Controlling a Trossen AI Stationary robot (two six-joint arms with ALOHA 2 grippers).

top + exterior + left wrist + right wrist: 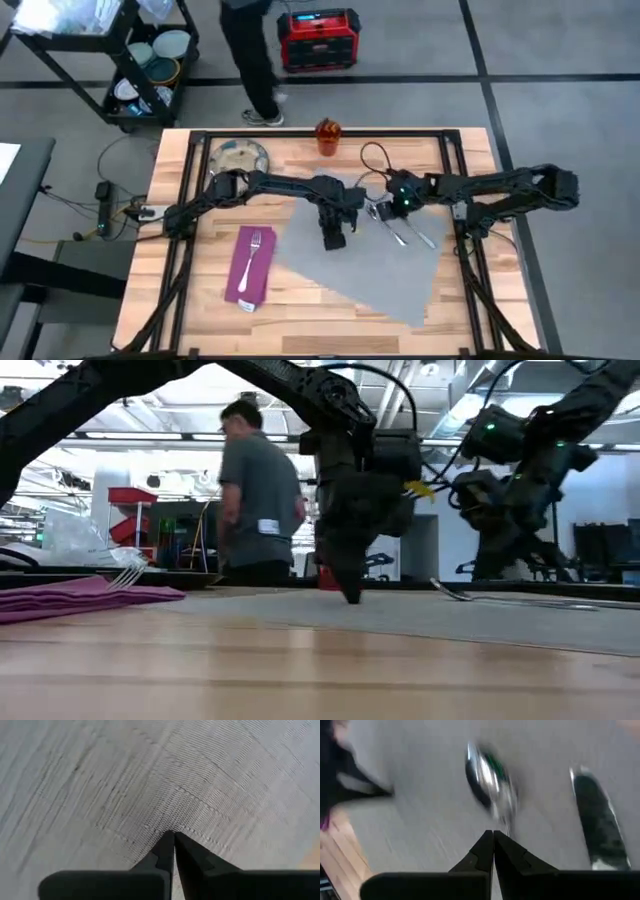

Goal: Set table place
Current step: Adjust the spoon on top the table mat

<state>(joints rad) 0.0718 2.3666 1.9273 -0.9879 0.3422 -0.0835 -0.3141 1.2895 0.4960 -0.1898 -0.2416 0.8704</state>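
The left claw (335, 240), fingers closed, presses its tip on the grey mat (380, 270). The mat looks thin, floppy and light, so it is best pinched at an edge. The right claw (385, 212), also closed, hovers empty over the spoon (487, 780).

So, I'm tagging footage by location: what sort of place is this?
Probably a robotics lab or workshop: grey concrete floor, black wheeled shelf cart, red portable power unit beside the butcher-block wooden table.

Even overhead lighting is flooding the table (300, 300); ceiling panels are glaring in the low view. The spoon (490, 782) is smearing with motion blur (the knife (597, 827) likewise), and mat (200, 785) weave is blurring too.
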